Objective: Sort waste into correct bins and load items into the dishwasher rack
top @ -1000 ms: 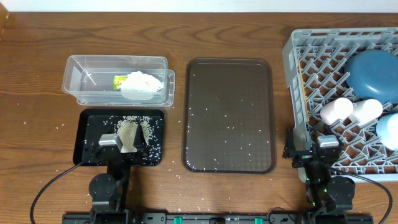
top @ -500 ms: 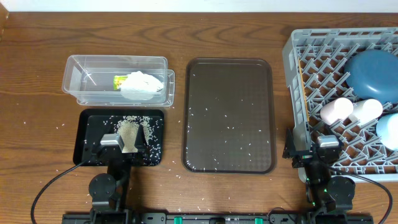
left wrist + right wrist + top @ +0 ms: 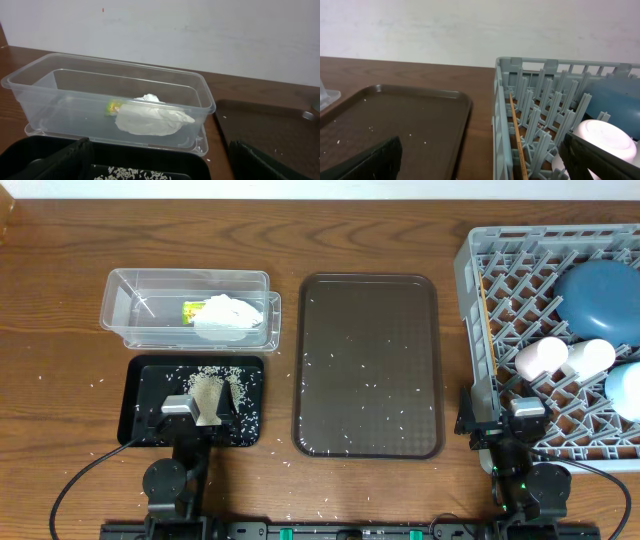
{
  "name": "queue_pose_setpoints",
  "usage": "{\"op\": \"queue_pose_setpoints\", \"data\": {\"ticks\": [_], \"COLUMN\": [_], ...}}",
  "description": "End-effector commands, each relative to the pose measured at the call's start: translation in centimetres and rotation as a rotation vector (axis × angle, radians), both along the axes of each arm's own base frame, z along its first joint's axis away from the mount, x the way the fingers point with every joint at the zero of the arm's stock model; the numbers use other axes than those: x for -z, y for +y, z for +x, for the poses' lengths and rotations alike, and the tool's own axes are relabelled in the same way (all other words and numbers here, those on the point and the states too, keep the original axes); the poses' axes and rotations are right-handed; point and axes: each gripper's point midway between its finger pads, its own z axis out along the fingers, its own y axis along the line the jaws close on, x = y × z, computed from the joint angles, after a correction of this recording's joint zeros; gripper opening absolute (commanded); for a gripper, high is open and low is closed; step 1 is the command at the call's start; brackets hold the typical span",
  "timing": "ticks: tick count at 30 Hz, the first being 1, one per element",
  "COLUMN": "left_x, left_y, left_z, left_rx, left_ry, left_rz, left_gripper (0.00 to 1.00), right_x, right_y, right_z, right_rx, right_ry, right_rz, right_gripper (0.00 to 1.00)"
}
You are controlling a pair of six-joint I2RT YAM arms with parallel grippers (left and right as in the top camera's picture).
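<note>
1. Overhead: the left gripper (image 3: 195, 402) is held level, well above the black tray (image 3: 130, 380), jaws wide apart and empty. The right gripper (image 3: 508, 408) sits at the rack (image 3: 470, 300) corner, jaws also apart and empty. Rice (image 3: 215, 372) is piled in the black tray, with strays on the brown tray (image 3: 370, 310). The grains look tiny and light, likely unpinchable; better to tip the tray by its rim.
2. Left wrist: the tissue (image 3: 150, 117) and wrapper (image 3: 114, 106) lie in the tub (image 3: 30, 80). Both look soft and light.
3. Right wrist: the chopsticks (image 3: 517, 135) lie along the rack's wall, thin and stiff, with a cup (image 3: 602, 137) nearby.

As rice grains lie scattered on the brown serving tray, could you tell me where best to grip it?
Probably the raised rim of the brown serving tray, on its left long side, from the left with the left gripper: it lies flat, so only that lip offers a hold.
</note>
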Motion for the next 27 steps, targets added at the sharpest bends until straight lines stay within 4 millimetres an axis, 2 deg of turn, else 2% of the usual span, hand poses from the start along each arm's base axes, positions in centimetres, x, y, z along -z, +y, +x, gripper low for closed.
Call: {"op": "queue_pose_setpoints", "data": {"ticks": [1,23,27], "left_x": [1.5,1.5,1.5], "left_y": [-0.2,-0.2,-0.2], "left_z": [-0.1,-0.1,-0.1], "left_rx": [0.017,0.017,0.017], "left_ry": [0.048,0.047,0.048], "left_rz": [0.014,0.014,0.014], "left_gripper": [0.89,0.89,0.89], "right_x": [0.0,0.1,0.1], "right_y": [0.3,0.3,-0.7], "right_z": [0.0,0.0,0.0], "right_rx": [-0.009,-0.009,0.047], "right_ry": [-0.001,-0.001,-0.002], "right_rz": [-0.012,-0.012,-0.041], "right_gripper": [0.99,0.99,0.99]}}
